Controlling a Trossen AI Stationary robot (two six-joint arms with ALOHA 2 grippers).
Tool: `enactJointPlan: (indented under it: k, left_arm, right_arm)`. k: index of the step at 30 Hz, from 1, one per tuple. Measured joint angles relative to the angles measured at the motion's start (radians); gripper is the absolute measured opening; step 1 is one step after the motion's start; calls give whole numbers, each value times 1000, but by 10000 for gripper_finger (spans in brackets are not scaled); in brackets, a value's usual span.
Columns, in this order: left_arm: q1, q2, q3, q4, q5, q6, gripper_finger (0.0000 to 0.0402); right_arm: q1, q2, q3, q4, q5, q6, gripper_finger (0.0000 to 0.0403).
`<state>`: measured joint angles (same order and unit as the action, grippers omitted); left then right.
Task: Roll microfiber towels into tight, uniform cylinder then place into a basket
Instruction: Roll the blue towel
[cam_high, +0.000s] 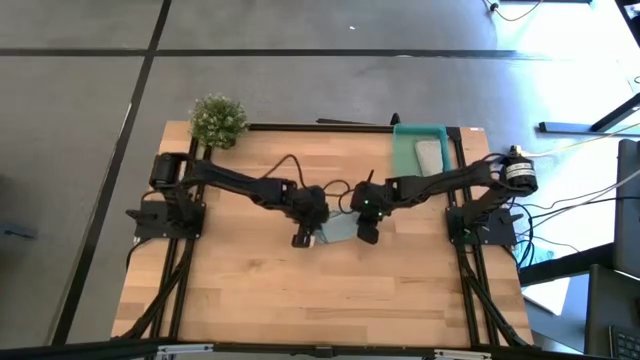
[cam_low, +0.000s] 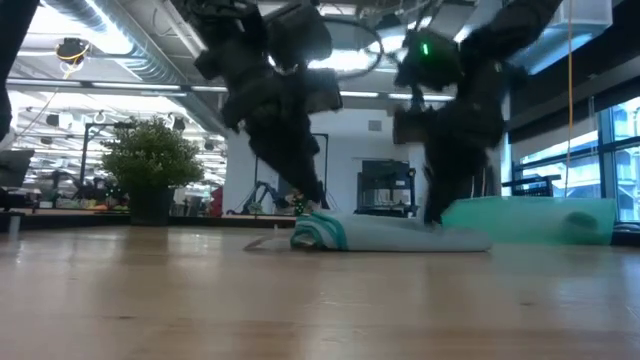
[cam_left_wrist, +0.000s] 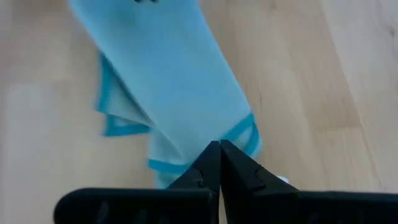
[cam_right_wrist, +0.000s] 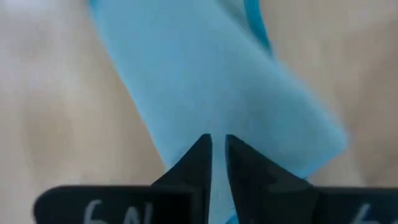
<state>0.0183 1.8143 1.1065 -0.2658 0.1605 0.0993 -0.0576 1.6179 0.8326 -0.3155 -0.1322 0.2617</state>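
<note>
A light blue towel (cam_high: 338, 230) lies folded into a long strip at the table's middle, its left end (cam_low: 318, 232) bunched in several layers. My left gripper (cam_left_wrist: 219, 146) is shut, with its tips at that left end. My right gripper (cam_right_wrist: 218, 140) stands over the strip's right part (cam_low: 432, 230), its fingers nearly together with blue cloth in the slit between them. The teal basket (cam_high: 400, 150) stands at the far right. A pale grey-beige towel (cam_high: 428, 155) lies rolled inside it. My left gripper sets its shut fingertips (cam_left_wrist: 208, 158) on the towel's left end, beside the dark blue hem (cam_left_wrist: 245, 134), slanting down from the table's left. Whether any cloth is pinched cannot be told. The towel lies on the table. My right gripper has blue cloth (cam_right_wrist: 218, 165) in the narrow slit between its two fingers, on the strip's right part. It slants down from the table's right. How many layers it has does not show. The strip rests on the table.
A small bushy plant (cam_high: 217, 120) stands at the far left corner. Bare wood spreads on the near half of the table (cam_high: 320, 300). Cables (cam_high: 300, 170) loop over the table behind the two grippers.
</note>
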Motion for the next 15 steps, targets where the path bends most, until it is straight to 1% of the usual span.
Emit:
enactJointPlan:
  k: [6,8,10,15]
  left_arm:
    - [17,-81,1,13,-38,-2,0]
    - [16,-78,0,18,-39,-13,0]
    - [11,-51,1,57,-40,-21,0]
    - [14,2,-1,78,-71,-55,0]
  right_arm:
    - [2,-66,91,-152,40,-28,48]
    - [3,-91,110,-169,40,-28,48]
    - [8,-105,125,-200,40,-27,48]
    - [32,-137,176,-276,38,-24,48]
